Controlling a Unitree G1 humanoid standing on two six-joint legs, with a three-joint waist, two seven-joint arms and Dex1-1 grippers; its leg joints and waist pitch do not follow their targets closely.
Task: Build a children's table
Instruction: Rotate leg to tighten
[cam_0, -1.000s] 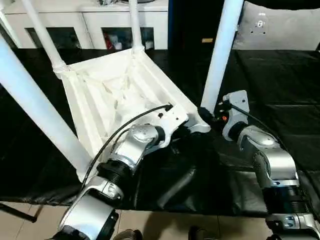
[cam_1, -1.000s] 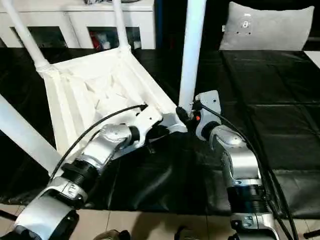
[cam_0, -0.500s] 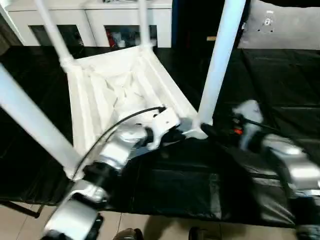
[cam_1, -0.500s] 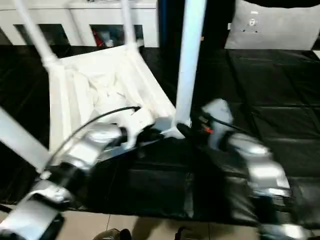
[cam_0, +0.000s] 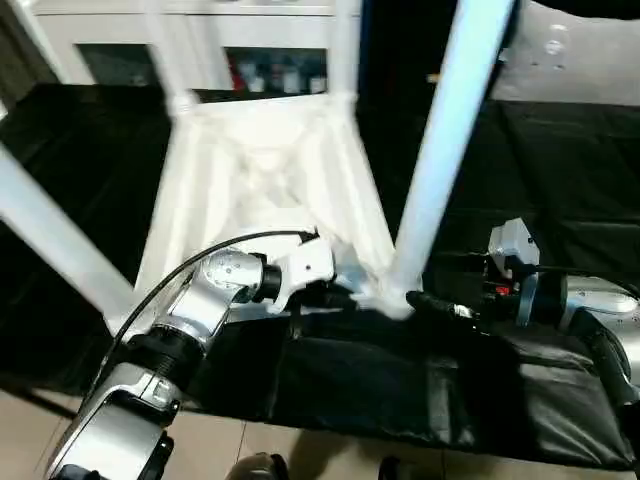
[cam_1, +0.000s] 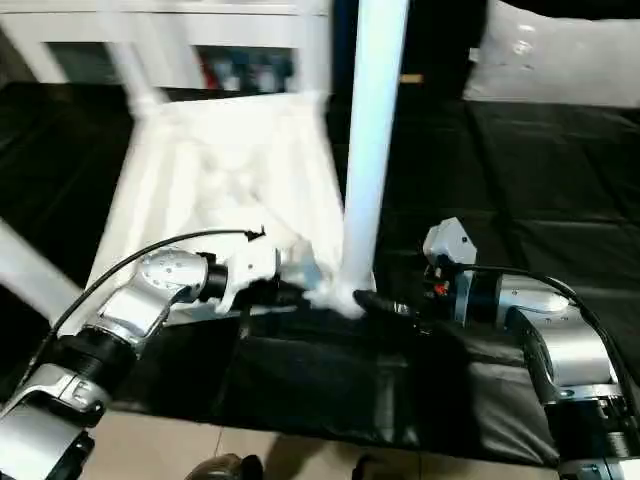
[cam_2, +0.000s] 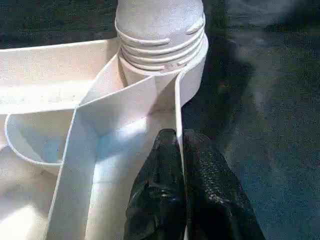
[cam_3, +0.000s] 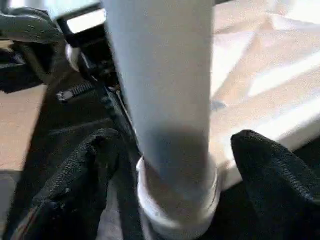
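Item: children's table (cam_0: 265, 190), white plastic, upside down on my black-covered worktable (cam_0: 560, 170), ribbed underside facing up, legs standing upward. It sits toward the near edge of the worktable, left of centre, with its near corners stopping short of that near edge.

Item: near corner leg (cam_0: 445, 150), a long tapered tube, seated in the round corner socket (cam_2: 161, 37) at the near right corner of the top. It rises steeply and leans slightly to my right. Ridged rings show where the tube enters the socket.

Item: my left gripper (cam_2: 181, 172). Forearm comes in from the lower left, bent across toward the near corner, wrist turned so the fingers run along the table's edge. The two black fingers (cam_2: 157, 195) are pressed together on the thin outer wall of the top, just beside the corner socket; the wall passes between them.

Item: my right gripper (cam_3: 170, 175). Forearm lies low and nearly level over the worktable, reaching in from the right toward the same corner. Its fingers (cam_3: 272, 185) stand wide apart, one on each side of the leg's base just above the socket, with a visible gap to the tube on both sides; nothing is clamped.

Item: white cabinet (cam_0: 230, 40), beyond the far edge of the worktable.
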